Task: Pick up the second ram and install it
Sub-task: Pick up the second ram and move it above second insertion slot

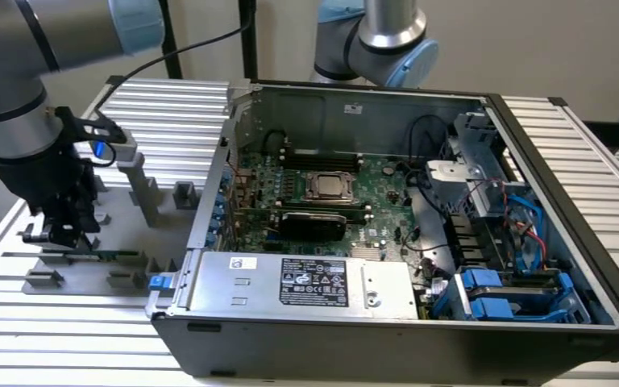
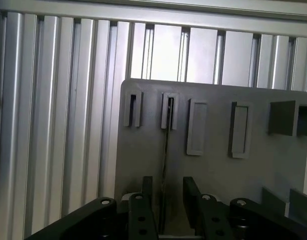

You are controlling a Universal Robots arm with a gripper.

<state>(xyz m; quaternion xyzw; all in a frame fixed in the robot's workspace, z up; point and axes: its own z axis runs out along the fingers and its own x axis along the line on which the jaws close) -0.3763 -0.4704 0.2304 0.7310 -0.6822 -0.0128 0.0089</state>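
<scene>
The only writing is in the exterior view and none of it can be read: a black-and-white label [image 1: 315, 282] on the power supply [image 1: 299, 280] at the lower middle of the frame, a small sticker [image 1: 243, 263] beside it, and another sticker [image 1: 347, 105] on the back wall of the open computer case [image 1: 567, 242]. Inside the case lies the motherboard [image 1: 380, 205] with its processor socket [image 1: 329, 187]. The second ram [image 1: 116, 256] is at the lower left of the exterior view, outside the case, standing on its long edge in a grey holder plate [image 1: 126, 278] on the slatted aluminium table [image 1: 62, 339]. Its long axis runs across the frame, from the exterior view's left to right. In the wrist view it shows edge-on as a thin dark line [image 2: 166, 150] ending in a slot of the plate [image 2: 213, 165]. The gripper [image 1: 57, 238] [image 2: 166, 187] is low over the stick, spread wide enough that its fingers [image 2: 146, 190] stand on either side of it with a gap on each side, gripping nothing.
</scene>
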